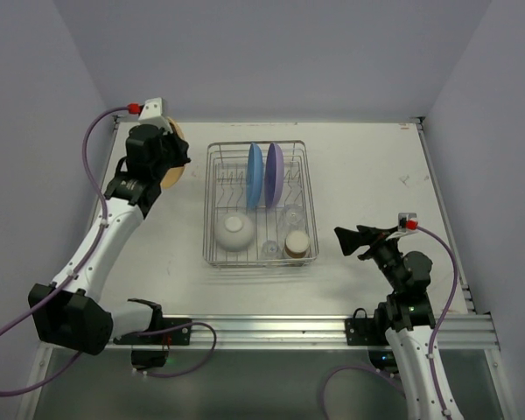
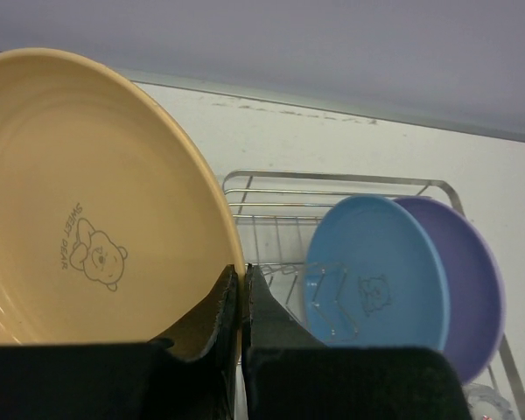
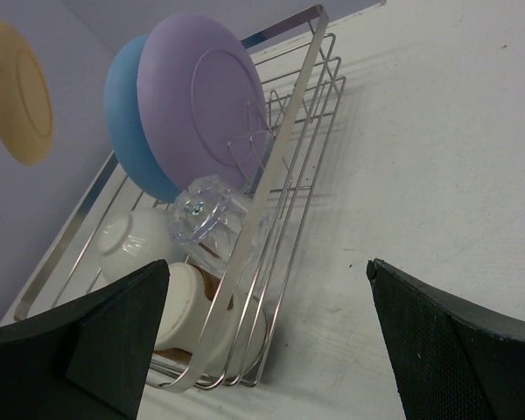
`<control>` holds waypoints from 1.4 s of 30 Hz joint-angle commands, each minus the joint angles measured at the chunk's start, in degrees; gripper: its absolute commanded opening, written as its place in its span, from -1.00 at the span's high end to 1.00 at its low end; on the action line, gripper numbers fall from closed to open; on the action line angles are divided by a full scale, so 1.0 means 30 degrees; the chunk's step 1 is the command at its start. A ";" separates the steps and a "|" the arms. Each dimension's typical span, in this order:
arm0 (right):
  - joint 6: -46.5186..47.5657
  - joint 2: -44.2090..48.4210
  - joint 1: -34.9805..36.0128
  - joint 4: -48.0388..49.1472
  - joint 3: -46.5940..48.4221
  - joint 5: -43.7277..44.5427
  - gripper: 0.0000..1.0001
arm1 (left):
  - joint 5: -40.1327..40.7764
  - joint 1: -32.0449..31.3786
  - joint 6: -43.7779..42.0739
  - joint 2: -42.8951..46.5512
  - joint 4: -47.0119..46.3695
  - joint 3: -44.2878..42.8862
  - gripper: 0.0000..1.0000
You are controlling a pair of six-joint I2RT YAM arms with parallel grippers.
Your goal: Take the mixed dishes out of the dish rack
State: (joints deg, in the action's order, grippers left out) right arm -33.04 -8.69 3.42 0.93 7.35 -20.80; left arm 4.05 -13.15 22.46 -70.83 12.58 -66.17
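Tan-orange plate (image 2: 87, 201) held left of dish rack (image 2: 332, 178).
L gripper (image 2: 243, 306) pinches its rim; R gripper (image 3: 267, 267) spread wide, empty.

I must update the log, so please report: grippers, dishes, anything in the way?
Left gripper shut on tan plate, left of rack. Right gripper open. Blue plate, purple plate, bowl, cup in rack. No obstruction seen.

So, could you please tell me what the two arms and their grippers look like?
The left arm and right arm have white tube links, black joints and black bases. Each carries a purple cable ending at a red cap by the wrist. The left gripper and right gripper are black, with flat textured pads.
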 commanded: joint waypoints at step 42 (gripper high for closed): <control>-0.0121 -0.0385 -0.0027 0.0892 -0.0020 -0.0597 -0.98 | 0.9722 0.0134 -0.2154 -0.9993 0.2223 -0.2464 1.00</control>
State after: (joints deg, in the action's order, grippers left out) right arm -33.26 -9.41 3.42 1.02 7.35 -20.84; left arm 29.32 -13.13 15.44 -99.74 20.38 -71.16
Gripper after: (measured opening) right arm 0.989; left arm 0.032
